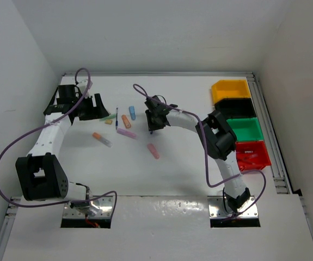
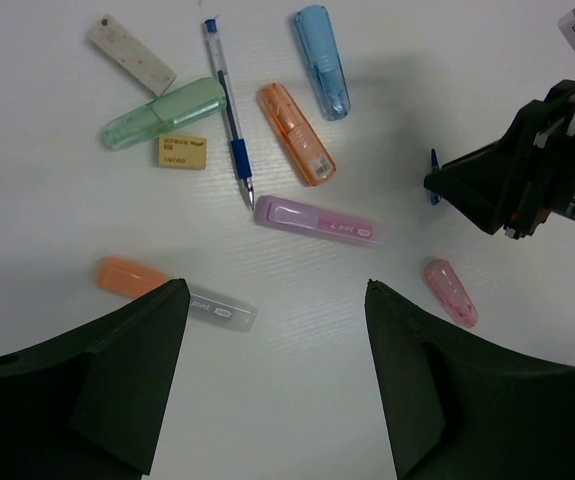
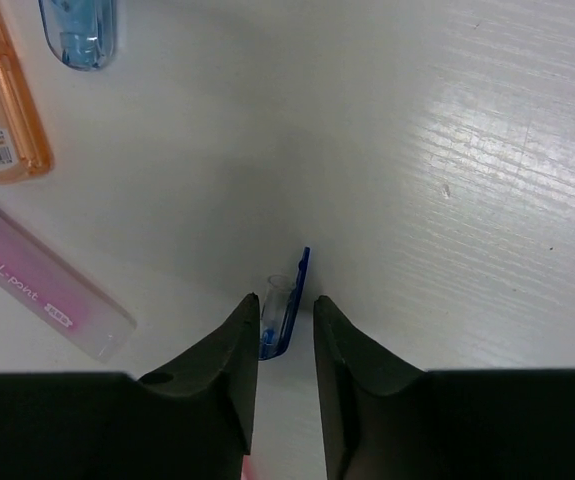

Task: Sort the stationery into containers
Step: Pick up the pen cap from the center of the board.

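The white table (image 1: 172, 179) bears scattered pastel markers (image 1: 126, 121), one pen (image 1: 116, 117) — four bins (image 1: 215, 90) line its right edge.

White table (image 1: 172, 179); yellow bin (image 1: 231, 89), black bin (image 1: 235, 108), green bin (image 1: 245, 129), red bin (image 1: 253, 154); blue marker (image 2: 322, 62), orange marker (image 2: 296, 133), lilac marker (image 2: 317, 219), pink marker (image 2: 451, 291); black fingers (image 3: 217, 390); blue pen (image 3: 285, 300).

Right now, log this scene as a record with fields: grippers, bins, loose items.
left gripper: open, empty, over the loose items
right gripper: closing on small clear item, blue-edged
bins: yellow bin, black bin, green bin, red bin, in a column on the right
red bin contents: red items
loose items: blue marker, orange marker, lilac marker, green marker, pink marker, blue pen, white eraser, tan eraser
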`<act>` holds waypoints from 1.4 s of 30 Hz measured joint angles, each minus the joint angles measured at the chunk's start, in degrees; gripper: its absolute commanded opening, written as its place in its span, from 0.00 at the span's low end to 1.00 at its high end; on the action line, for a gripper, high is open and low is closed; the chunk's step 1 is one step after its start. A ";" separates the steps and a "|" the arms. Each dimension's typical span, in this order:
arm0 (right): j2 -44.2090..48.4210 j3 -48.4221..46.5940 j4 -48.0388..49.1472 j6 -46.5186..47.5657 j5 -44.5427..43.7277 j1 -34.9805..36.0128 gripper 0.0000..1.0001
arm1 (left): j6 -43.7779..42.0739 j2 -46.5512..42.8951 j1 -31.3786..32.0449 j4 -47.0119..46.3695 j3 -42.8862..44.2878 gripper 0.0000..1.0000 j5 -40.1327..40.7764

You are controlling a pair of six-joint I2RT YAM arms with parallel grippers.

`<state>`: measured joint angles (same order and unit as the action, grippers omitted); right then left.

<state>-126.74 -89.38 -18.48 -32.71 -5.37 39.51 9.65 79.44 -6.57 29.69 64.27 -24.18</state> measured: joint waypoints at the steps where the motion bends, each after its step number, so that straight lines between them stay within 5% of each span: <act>1: 0.00 0.00 -0.04 -0.20 0.00 0.00 0.23 | 0.00 0.07 -0.20 0.20 0.02 0.77 -0.17; 12: 0.33 0.68 0.00 -1.16 2.71 -0.04 0.03 | 0.00 0.07 -0.35 0.83 -0.09 0.77 -2.56; 22: 12.48 5.70 0.76 -1.92 16.74 -3.45 0.00 | 6.75 -8.81 -1.09 -10.14 -11.56 0.78 -21.33; 32: 31.01 10.56 19.96 -17.14 40.26 -13.90 0.00 | 25.62 -25.03 1.03 -35.52 -19.56 0.71 -36.98; 42: 39.71 12.59 34.84 -28.89 49.53 -8.61 0.00 | 37.29 -27.34 15.13 -47.58 -16.55 0.62 -36.59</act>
<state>-87.02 -76.79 16.36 -61.60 44.16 30.89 46.94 52.10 8.56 -17.89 47.72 -60.77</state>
